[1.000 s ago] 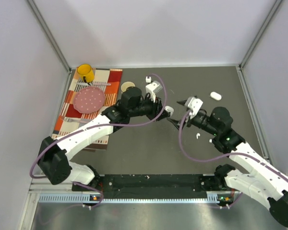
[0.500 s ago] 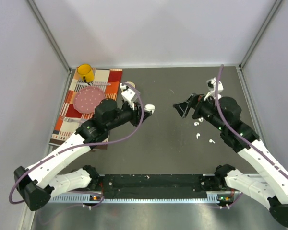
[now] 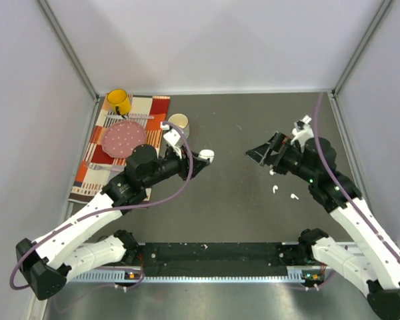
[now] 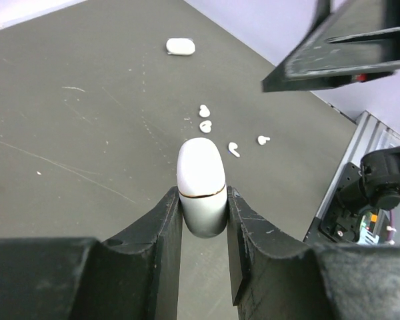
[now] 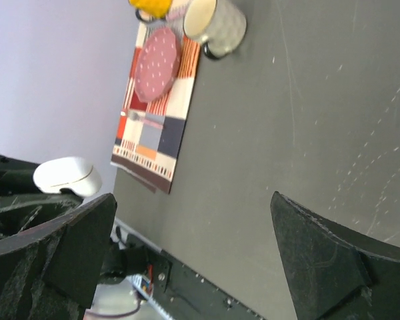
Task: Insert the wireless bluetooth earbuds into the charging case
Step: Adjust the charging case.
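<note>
My left gripper (image 4: pixel 203 198) is clamped on the white charging case (image 4: pixel 201 175), whose lid is shut, and holds it off the dark table (image 4: pixel 87 133). Just past the case, four earbuds (image 4: pixel 205 125) lie loose on the table: two close together, and two a little to their right. Between the case and them my right gripper (image 5: pixel 193 199) hangs with its jaws spread wide and nothing between them. Farther out from the case lies a second white case (image 4: pixel 181 46). Well apart on the charging case's other side, a striped mat (image 3: pixel 93 167) carries a pink plate (image 3: pixel 125 138) and a yellow mug (image 3: pixel 119 101), with a grey mug (image 3: pixel 179 123) just beside the mat.
</note>
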### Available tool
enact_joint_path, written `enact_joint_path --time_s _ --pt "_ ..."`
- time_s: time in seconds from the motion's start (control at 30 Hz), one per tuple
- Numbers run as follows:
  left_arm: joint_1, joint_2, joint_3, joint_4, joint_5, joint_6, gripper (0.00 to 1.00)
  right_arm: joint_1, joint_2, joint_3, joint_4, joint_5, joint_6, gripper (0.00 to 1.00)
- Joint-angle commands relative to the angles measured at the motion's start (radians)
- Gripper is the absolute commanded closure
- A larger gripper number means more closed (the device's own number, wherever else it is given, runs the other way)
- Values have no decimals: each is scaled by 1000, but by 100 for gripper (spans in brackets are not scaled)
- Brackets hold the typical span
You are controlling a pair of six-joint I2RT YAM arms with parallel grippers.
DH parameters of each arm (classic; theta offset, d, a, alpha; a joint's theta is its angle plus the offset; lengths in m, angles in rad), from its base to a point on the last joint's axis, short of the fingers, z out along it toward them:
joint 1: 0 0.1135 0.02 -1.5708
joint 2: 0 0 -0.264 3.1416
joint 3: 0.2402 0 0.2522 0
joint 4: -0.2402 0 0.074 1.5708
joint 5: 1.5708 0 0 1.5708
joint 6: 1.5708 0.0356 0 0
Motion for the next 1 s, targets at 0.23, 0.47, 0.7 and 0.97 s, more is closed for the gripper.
enact_joint_path --time_s 0.23,0.47,0.7,0.97 --pt "-1 -70 -105 264 101 33 100 -21 103 -145 381 -385 375 1" --pt "-1 -90 -127 333 104 92 100 -20 180 -130 658 -508 543 1" --pt "-1 -114 -207 481 127 89 100 -21 210 -32 540 -540 403 1" --pt "-1 -59 -257 660 165 89 100 25 270 -50 566 -537 602 2"
